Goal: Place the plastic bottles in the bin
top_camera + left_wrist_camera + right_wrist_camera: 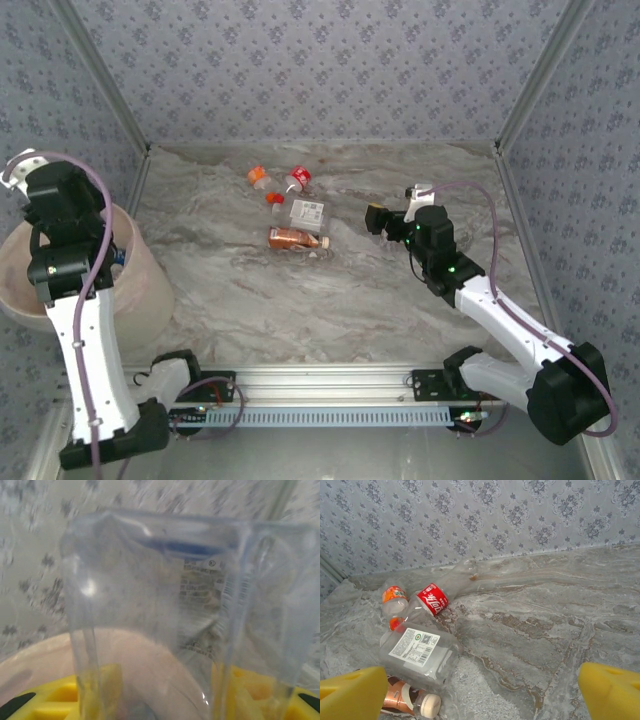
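Observation:
My left gripper (160, 702) is shut on a clear crushed plastic bottle (180, 595) with a printed label and a blue band, held between its yellow fingers (55, 700). The pale pink bin (35, 657) lies right under it. In the top view the left arm is raised over the bin (145, 290) at the left edge. Several bottles lie mid-table: a red-labelled one (432, 599), an orange one (394, 596), a clear white-labelled one (417, 652) and a brown one (410, 704). My right gripper (485, 695) is open to their right, holding nothing.
The bottle cluster (292, 208) lies on the marbled table (330, 300) toward the back. Patterned walls close in the back and both sides. A metal rail (330, 385) with the arm bases runs along the near edge.

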